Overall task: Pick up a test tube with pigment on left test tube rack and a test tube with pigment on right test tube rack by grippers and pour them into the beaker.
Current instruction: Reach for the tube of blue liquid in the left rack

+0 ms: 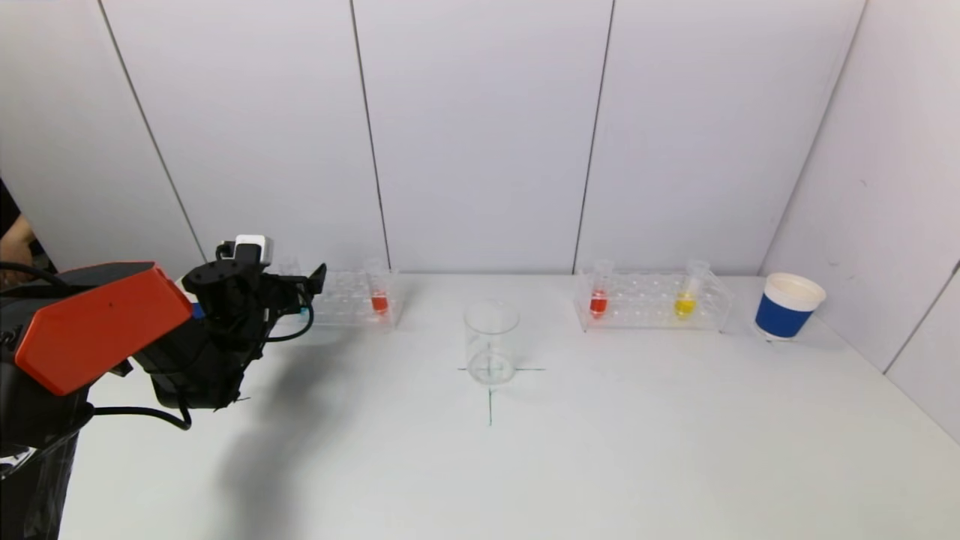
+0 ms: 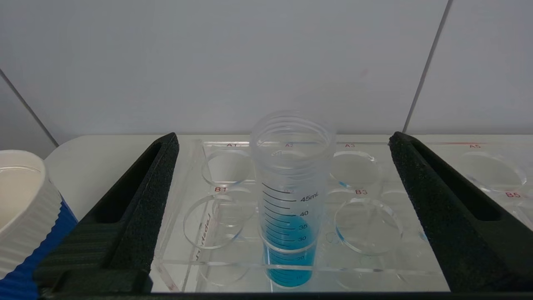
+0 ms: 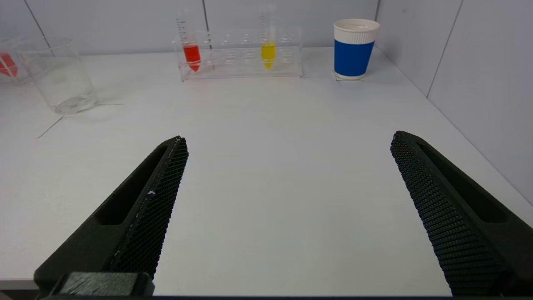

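Blue pigment fills the lower part of the test tube [image 2: 289, 208] standing upright in your left rack [image 1: 352, 298], at middle left of the head view. Your left gripper [image 2: 283, 216] is spread wide on either side of that tube, gripping nothing. Your right gripper [image 3: 287, 216] hangs wide open over bare desk [image 3: 270, 146], holding nothing. The clear beaker [image 1: 491, 341] sits at frame centre, between the left rack and the right rack [image 1: 651, 301].
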Action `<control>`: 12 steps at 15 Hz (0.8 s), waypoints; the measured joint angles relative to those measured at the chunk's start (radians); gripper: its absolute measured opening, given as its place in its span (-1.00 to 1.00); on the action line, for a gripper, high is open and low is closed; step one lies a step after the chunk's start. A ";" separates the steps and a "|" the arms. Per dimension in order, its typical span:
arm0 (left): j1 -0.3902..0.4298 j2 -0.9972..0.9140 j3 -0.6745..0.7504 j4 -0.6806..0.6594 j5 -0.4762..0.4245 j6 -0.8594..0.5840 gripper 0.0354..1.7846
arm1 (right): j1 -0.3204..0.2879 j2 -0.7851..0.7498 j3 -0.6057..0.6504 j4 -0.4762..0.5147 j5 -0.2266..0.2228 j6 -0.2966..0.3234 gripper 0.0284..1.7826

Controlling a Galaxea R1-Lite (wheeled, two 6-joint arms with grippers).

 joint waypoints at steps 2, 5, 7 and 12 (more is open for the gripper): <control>0.000 0.000 -0.003 0.000 -0.001 0.000 0.98 | 0.000 0.000 0.000 0.000 0.000 0.000 0.99; 0.000 0.001 -0.009 0.011 0.000 -0.001 0.98 | 0.000 0.000 0.000 0.000 0.000 0.000 0.99; 0.000 0.001 -0.010 0.012 0.000 0.000 0.98 | 0.000 0.000 0.000 0.000 0.000 0.000 0.99; 0.000 0.002 -0.010 0.013 0.000 -0.001 0.98 | 0.000 0.000 0.000 0.000 0.000 0.000 0.99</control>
